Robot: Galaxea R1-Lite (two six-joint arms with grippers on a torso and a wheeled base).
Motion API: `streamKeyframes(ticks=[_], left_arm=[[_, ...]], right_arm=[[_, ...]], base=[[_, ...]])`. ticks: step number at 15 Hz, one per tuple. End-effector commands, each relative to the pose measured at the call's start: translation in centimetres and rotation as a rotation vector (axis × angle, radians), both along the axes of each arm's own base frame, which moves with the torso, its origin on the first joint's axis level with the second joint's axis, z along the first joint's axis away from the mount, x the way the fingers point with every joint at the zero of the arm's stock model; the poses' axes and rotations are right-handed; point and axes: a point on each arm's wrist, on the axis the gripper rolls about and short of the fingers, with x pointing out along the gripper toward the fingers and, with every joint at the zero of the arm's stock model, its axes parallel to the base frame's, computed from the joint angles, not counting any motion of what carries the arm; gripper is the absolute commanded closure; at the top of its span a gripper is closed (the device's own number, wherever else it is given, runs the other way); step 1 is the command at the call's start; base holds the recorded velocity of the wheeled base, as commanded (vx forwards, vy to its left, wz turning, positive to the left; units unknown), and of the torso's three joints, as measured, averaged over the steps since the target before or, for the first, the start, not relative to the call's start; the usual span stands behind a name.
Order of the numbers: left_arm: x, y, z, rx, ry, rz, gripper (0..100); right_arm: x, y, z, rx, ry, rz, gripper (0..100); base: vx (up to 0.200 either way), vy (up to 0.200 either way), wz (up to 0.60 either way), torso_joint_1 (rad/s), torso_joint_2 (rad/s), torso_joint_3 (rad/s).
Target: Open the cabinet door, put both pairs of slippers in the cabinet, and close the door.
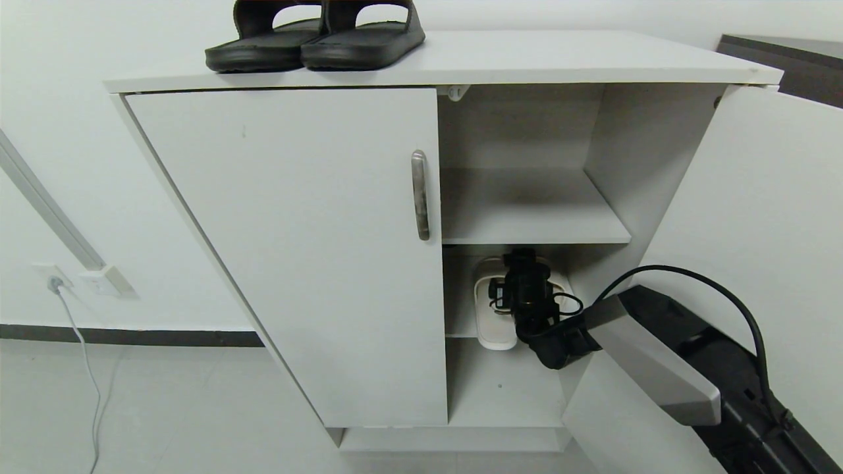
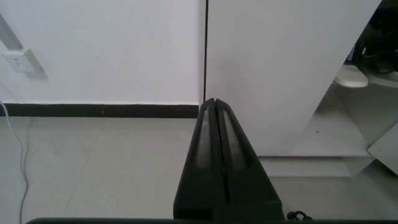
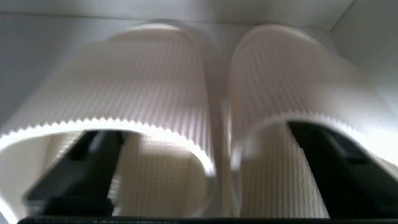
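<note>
1. The white cabinet (image 1: 593, 62) stands with its right door (image 1: 757, 197) open.
2. The black slippers (image 1: 316, 39) lie on its top.
3. The white slippers (image 3: 155, 81) sit on the middle shelf (image 1: 461, 326).
4. The right gripper (image 3: 205, 140) has its fingers apart, one under each white strap.
5. The left gripper (image 2: 214, 106) is pressed together.

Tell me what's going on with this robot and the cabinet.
The right gripper is inside the cabinet, open, with a finger under the strap of each of the white slippers on a lower shelf. The right door is open, the left door closed. The black slippers sit on top. The left gripper is shut, empty.
</note>
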Motion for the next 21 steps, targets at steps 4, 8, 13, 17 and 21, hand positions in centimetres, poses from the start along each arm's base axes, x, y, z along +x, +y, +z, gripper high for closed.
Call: streamKeyframes(ticks=[4, 8, 13, 17, 21], left_arm=[[0.0, 0.0, 0.0, 0.000, 0.002, 0.000, 100], [0.0, 0.0, 0.0, 0.002, 0.002, -0.001, 100], [0.0, 0.0, 0.0, 0.002, 0.002, -0.001, 100], [0.0, 0.0, 0.0, 0.000, 0.002, -0.003, 100], [0.0, 0.0, 0.0, 0.002, 0.002, -0.004, 100]], right_arm=[[-3.9, -0.3, 2.8, 0.011, -0.020, 0.032, 0], [-10.7, -0.9, 4.6, 0.016, -0.026, 0.097, 0], [-18.9, -1.3, 6.7, 0.018, -0.032, 0.209, 0], [-22.0, -1.5, 6.7, 0.017, -0.033, 0.265, 0], [-22.1, -1.2, 6.8, 0.019, -0.038, 0.276, 0]], base=[[0.000, 0.000, 0.00, 0.000, 0.00, 0.000], [0.000, 0.000, 0.00, 0.000, 0.00, 0.000], [0.000, 0.000, 0.00, 0.000, 0.00, 0.000], [0.000, 0.000, 0.00, 0.000, 0.00, 0.000], [0.000, 0.000, 0.00, 0.000, 0.00, 0.000]])
